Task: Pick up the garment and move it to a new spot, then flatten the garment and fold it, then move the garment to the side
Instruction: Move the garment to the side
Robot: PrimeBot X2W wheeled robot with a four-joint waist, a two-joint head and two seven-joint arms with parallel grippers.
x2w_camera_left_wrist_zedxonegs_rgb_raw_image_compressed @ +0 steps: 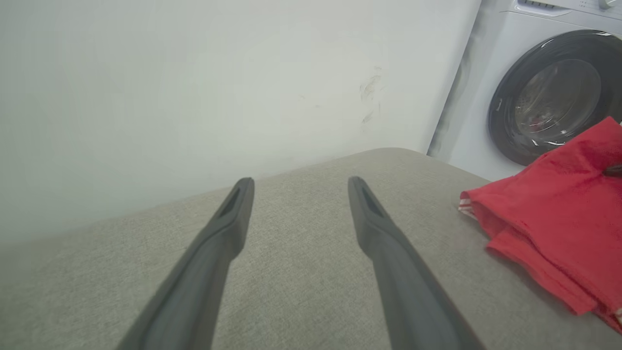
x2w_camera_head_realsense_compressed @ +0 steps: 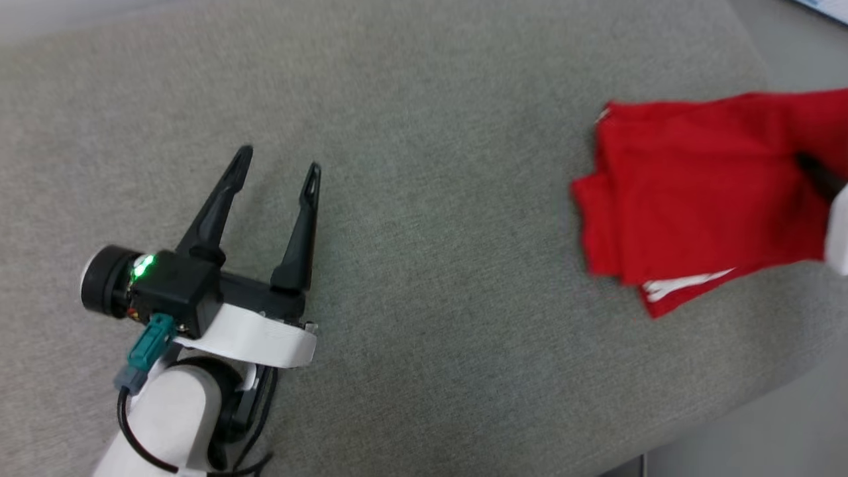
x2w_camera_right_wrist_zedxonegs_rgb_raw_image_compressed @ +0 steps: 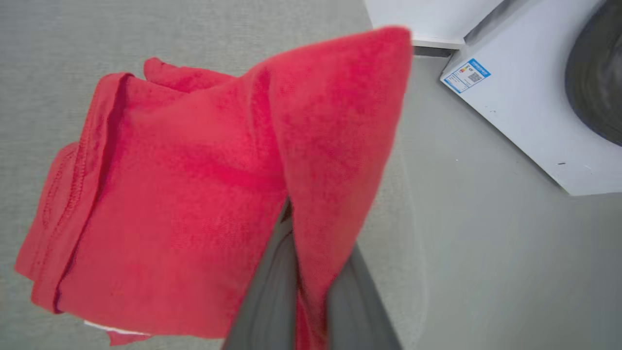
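Observation:
The garment (x2w_camera_head_realsense_compressed: 695,192) is a folded red bundle at the right end of the grey padded surface (x2w_camera_head_realsense_compressed: 430,278), with a bit of white trim at its near edge. My right gripper (x2w_camera_right_wrist_zedxonegs_rgb_raw_image_compressed: 303,253) is shut on one fold of the garment (x2w_camera_right_wrist_zedxonegs_rgb_raw_image_compressed: 184,194), lifting that fold while the rest hangs down toward the surface; its fingertips are hidden by fabric. One dark finger (x2w_camera_head_realsense_compressed: 818,173) shows at the head view's right edge. My left gripper (x2w_camera_head_realsense_compressed: 279,161) stands open and holds nothing, far left of the garment (x2w_camera_left_wrist_zedxonegs_rgb_raw_image_compressed: 559,209). In the left wrist view, the left gripper (x2w_camera_left_wrist_zedxonegs_rgb_raw_image_compressed: 300,182) hovers over bare surface.
A white washing machine (x2w_camera_left_wrist_zedxonegs_rgb_raw_image_compressed: 549,102) with a dark round door stands past the surface's right end, its side (x2w_camera_right_wrist_zedxonegs_rgb_raw_image_compressed: 534,121) above grey floor (x2w_camera_right_wrist_zedxonegs_rgb_raw_image_compressed: 486,243). A pale wall (x2w_camera_left_wrist_zedxonegs_rgb_raw_image_compressed: 194,87) runs behind the surface. The surface's rounded front-right edge (x2w_camera_head_realsense_compressed: 729,411) drops to the floor.

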